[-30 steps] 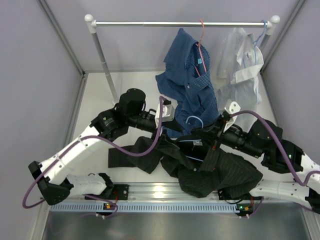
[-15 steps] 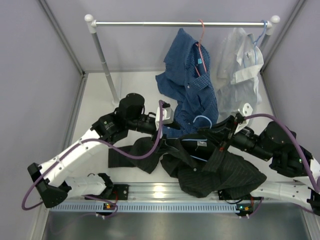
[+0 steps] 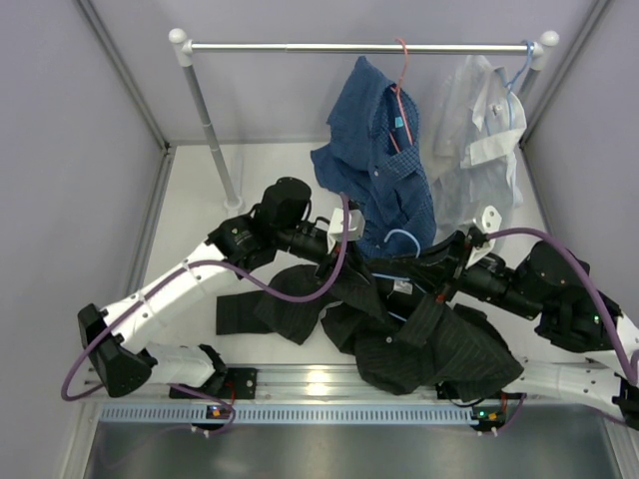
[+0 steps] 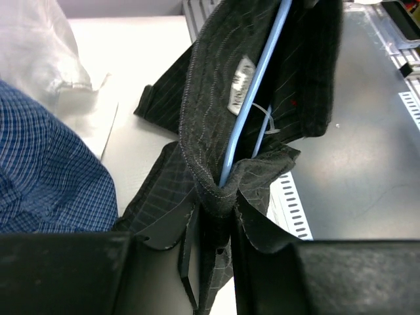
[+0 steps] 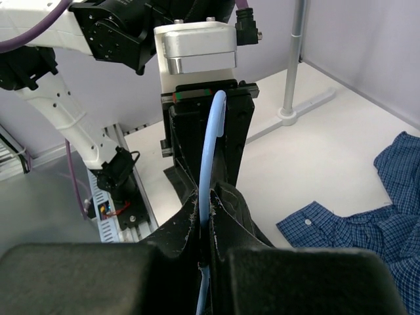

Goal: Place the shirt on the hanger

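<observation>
left gripper [image 4: 213,259] pinches the shirt [image 4: 203,98] at its tips, right gripper [image 5: 205,256] clamps the hanger [image 5: 211,164] just ahead of it — tug hard and you'll drag the shirt off.

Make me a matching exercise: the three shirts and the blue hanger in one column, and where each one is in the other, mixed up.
1 black shirt
2 blue checked shirt
3 white shirt
4 light-blue hanger

A hanging at the right end of the rail
B gripped by the right gripper
C mostly lying on the table
D hanging on the red hanger

Pairs: 1-C, 2-D, 3-A, 4-B
</observation>
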You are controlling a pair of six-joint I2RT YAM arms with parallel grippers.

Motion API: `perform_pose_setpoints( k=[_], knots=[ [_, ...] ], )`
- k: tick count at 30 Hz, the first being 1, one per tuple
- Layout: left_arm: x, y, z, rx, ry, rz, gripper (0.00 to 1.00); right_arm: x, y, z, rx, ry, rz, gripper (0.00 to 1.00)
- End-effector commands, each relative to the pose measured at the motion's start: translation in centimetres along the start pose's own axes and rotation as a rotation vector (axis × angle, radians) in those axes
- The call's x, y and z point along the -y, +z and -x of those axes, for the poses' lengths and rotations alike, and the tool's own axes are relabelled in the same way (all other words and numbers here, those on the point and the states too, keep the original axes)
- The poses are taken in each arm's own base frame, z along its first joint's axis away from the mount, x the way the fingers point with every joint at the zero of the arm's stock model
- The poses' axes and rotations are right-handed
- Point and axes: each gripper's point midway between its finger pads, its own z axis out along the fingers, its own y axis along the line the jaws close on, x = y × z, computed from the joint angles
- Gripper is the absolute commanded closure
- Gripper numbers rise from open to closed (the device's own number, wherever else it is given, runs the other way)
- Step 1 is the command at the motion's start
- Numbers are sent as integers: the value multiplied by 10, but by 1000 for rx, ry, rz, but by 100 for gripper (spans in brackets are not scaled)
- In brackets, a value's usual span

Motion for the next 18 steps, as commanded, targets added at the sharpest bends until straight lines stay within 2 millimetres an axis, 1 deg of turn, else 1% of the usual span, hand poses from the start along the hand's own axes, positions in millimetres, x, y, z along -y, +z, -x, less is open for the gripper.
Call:
perform_pose_setpoints(
  k=[1, 7, 8, 10, 13, 14, 15, 18],
  knots=[
    [17, -8, 39, 90, 126, -58, 76, -12, 14, 21, 76, 4, 53, 100],
    [36, -16, 49, 120, 152, -117, 74, -18, 39, 15, 59, 5, 82, 100],
    [40, -17, 49, 125, 155, -130, 74, -18, 41, 16, 62, 4, 81, 100],
    [42, -19, 48, 126, 160, -127, 73, -18, 44, 18, 65, 4, 78, 100],
    [41, -21, 41, 117, 160, -92, 73, -15, 42, 22, 79, 3, 64, 100],
    [41, -23, 40, 116, 168, -80, 73, -16, 40, 25, 87, 3, 65, 100],
    [38, -22, 33, 105, 160, -60, 73, -15, 36, 27, 98, 2, 65, 100],
    [35, -21, 25, 92, 155, -45, 75, -8, 27, 33, 127, 7, 22, 100]
  ],
)
